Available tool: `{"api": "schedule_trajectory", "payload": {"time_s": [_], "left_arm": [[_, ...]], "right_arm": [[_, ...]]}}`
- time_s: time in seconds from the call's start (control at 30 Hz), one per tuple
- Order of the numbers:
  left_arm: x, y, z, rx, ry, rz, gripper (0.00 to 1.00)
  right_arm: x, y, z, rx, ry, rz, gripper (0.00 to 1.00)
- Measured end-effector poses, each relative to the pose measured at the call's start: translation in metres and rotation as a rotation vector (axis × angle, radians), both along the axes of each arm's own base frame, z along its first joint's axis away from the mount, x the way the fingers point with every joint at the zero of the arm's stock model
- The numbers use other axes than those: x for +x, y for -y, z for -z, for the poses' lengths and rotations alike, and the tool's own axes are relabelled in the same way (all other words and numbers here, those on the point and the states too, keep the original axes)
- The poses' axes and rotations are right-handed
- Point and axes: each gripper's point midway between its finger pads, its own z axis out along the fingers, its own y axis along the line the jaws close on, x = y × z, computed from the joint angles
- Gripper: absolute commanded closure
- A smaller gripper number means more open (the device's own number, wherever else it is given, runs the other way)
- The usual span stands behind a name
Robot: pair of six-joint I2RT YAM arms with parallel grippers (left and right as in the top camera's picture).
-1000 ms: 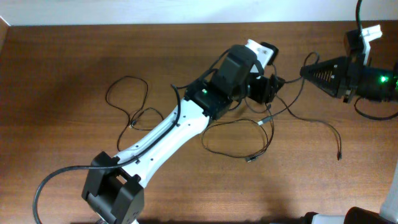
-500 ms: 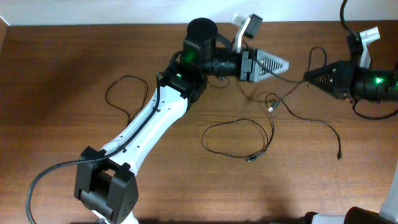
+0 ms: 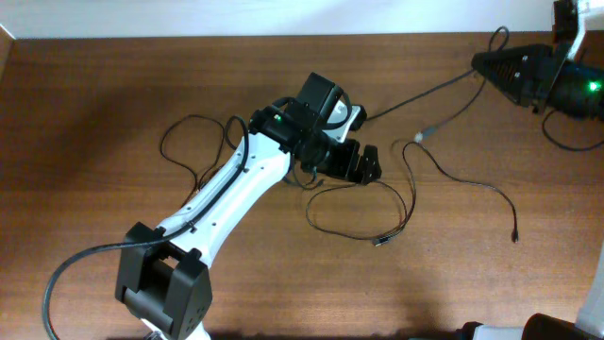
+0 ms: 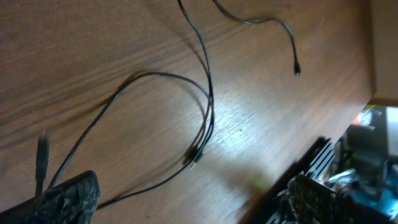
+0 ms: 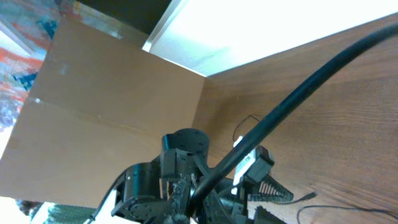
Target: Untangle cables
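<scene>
Several thin black cables lie on the brown table. One loop (image 3: 189, 142) lies at the left and another (image 3: 363, 210) at the centre, with a small plug (image 3: 378, 242) at its end. A strand (image 3: 472, 184) trails right to a plug (image 3: 515, 234). My left gripper (image 3: 364, 166) is open and empty, well above the centre loop, which shows between its fingers in the left wrist view (image 4: 200, 148). My right gripper (image 3: 483, 64) at the far right is shut on a cable (image 3: 425, 92) that runs toward the left arm. That cable crosses the right wrist view (image 5: 292, 102).
A silver-tipped plug (image 3: 422, 137) lies between the two grippers. The left arm (image 3: 236, 198) stretches diagonally from the front left across the table. The table's back edge (image 3: 189, 38) meets a white wall. A thick robot cable (image 3: 566, 142) hangs at the front left.
My left gripper has swung down from the back of the table toward the centre loop. My right gripper has pulled back toward the far right corner, drawing its cable along.
</scene>
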Motion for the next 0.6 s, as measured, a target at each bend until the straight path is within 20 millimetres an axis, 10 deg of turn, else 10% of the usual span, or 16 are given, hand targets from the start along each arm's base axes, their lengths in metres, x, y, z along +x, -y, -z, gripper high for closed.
{"api": "schedule_trajectory", "payload": {"time_s": [0.37,0.6], "left_arm": [[-0.071,-0.041,0.020,0.206,-0.046,0.410,0.01],[0.028,-0.019,0.004,0.146,0.156,-0.055,0.01]], "right_arm": [[0.052,0.023,0.013,-0.072,-0.023,0.208,0.96],[-0.002,-0.011,0.066,-0.161,-0.209,0.000,0.96]]}}
